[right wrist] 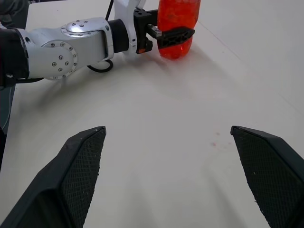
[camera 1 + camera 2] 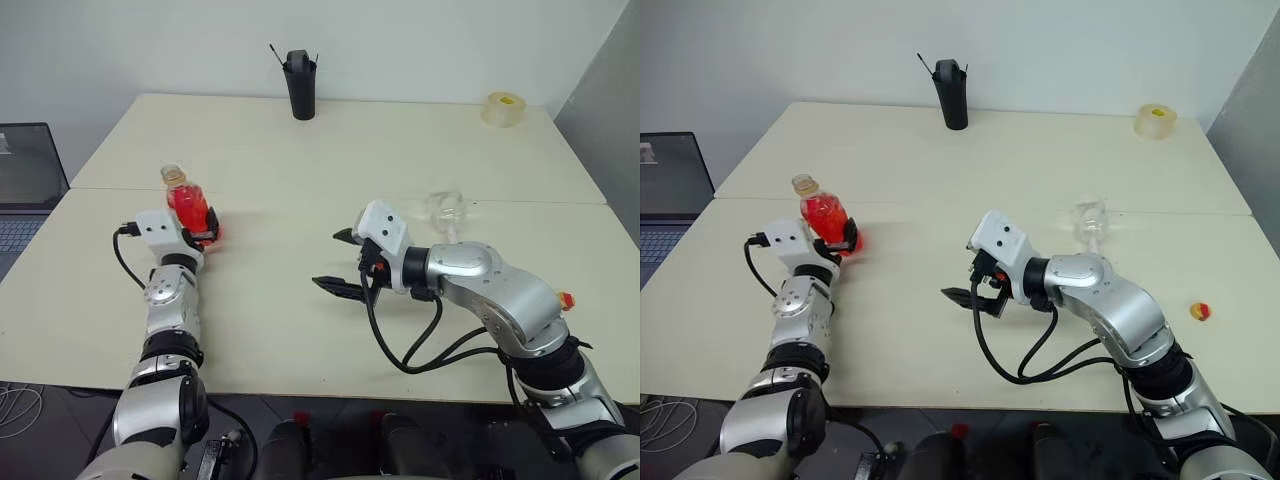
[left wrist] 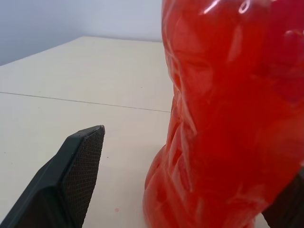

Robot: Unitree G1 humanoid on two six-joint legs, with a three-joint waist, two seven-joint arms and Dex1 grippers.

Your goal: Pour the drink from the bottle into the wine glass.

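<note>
The bottle (image 2: 187, 203), clear plastic with an orange-yellow neck and no cap on, stands upright on the left of the table with the red drink (image 3: 223, 109) inside it. My left gripper (image 2: 197, 224) is open around its lower body; one finger (image 3: 78, 171) stands clear of the plastic with a gap. The wine glass (image 2: 447, 212) stands upright right of centre and looks empty. My right gripper (image 2: 335, 262) hovers open over the table's middle, just left of the glass, with nothing between its fingers (image 1: 80, 175).
A tall black cup-shaped holder (image 2: 300, 85) stands at the table's far edge, and a roll of tape (image 2: 503, 108) sits at the far right corner. A small red cap-like piece (image 2: 1202, 311) lies near the right edge. A laptop (image 2: 25, 185) is left of the table.
</note>
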